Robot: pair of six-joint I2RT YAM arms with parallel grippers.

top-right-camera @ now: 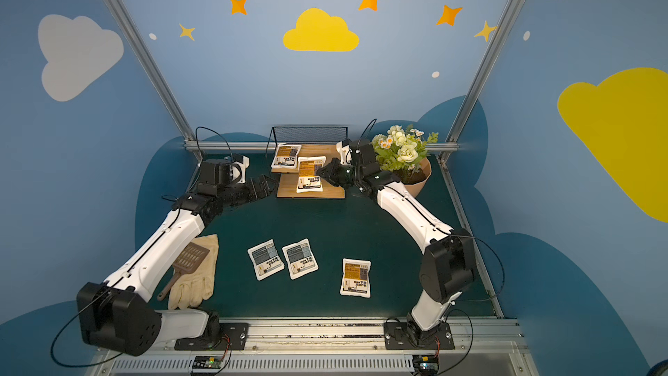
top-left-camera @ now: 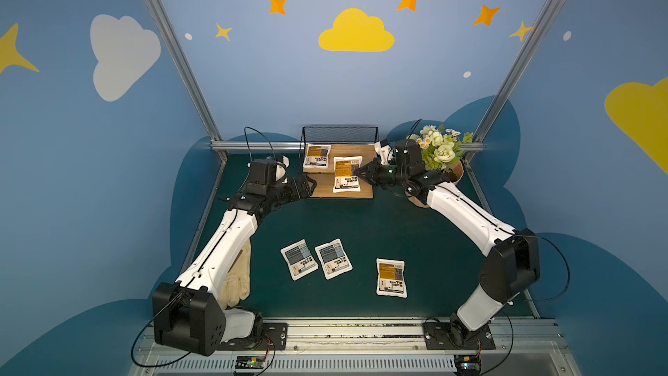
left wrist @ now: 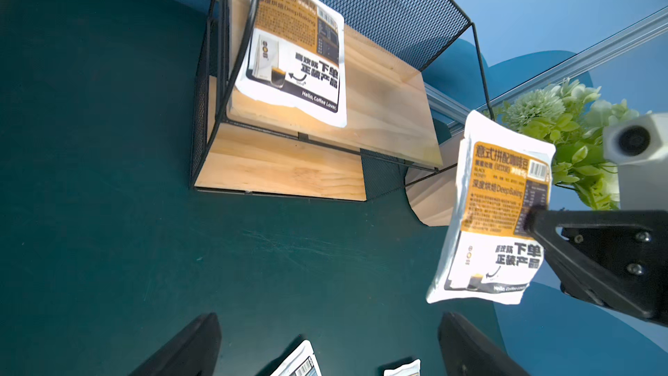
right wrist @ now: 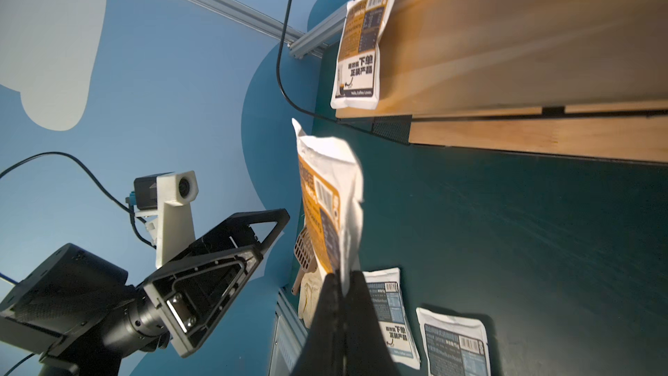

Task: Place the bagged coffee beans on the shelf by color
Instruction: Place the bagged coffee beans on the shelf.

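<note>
Far left: cream gloves (top-right-camera: 195, 276) lie on the table (top-left-camera: 361, 222) by the left arm, not task items. The left gripper (top-left-camera: 307, 187) hovers just off the shelf's left end, jaws apart with nothing between them in the left wrist view. It looks parked clear so the other arm has room. Front of the table: two grey-blue pouches (top-left-camera: 299, 259) (top-left-camera: 333, 258) lie flat side by side, unsorted. The shelf (top-left-camera: 363, 150) is at the back centre. One orange pouch (top-left-camera: 317, 156) lies flat on the left part of the upper board, the wood to its right is bare and the lower board is empty. The held orange pouch (top-left-camera: 346, 174) hangs in the air over the shelf in both top views, and the wrist views show it clear of both boards. The right gripper (top-left-camera: 361, 173) is clamped tight on its right edge. That thin side pinch likely keeps the fingers off the wood when the pouch is set down. Likely target is the bare spot beside the matching orange one, leaving the lower board for grey-blue. A third orange pouch (top-left-camera: 391, 277) waits front right. The flower pot (top-left-camera: 456, 171) is close behind the right wrist, a bump risk.
</note>
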